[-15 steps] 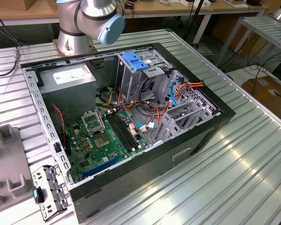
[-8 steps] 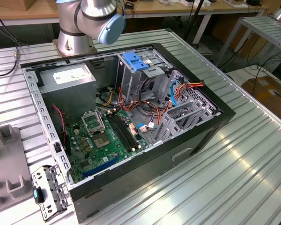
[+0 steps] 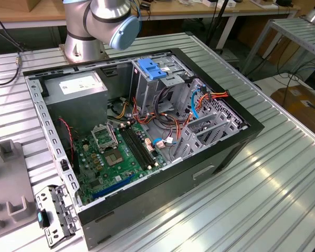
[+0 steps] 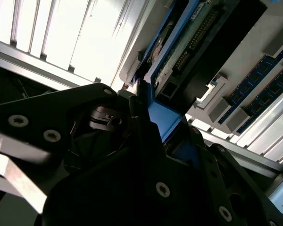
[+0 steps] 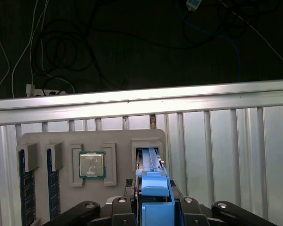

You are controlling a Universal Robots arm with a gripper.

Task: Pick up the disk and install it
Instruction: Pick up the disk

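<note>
In the first wrist view a grey holder tray [image 5: 118, 141] is lying on the ribbed metal table [image 5: 226, 150]. It is carrying two blue memory sticks [image 5: 21, 188] on edge in its slots, then a processor chip [image 5: 92, 165] in a square pocket, then the disk [image 5: 151, 162] standing on edge at the last pocket; whether the disk is seated in it or lifted clear is not showing. The gripper [image 5: 153, 212] is clamping the disk's blue frame from both sides, with its black fingers [image 4: 137, 117] pressing against that frame in the second wrist view. At the exterior view's left the holder tray [image 3: 10, 178] is sitting close beside the open computer case [image 3: 210, 168]. The case is holding a green motherboard [image 3: 115, 157], a grey power box [image 3: 76, 86] and a metal drive cage [image 3: 163, 89] with a blue latch [image 3: 153, 69] on top, and wire bundles [image 3: 163, 118] are crowding beside the cage.
</note>
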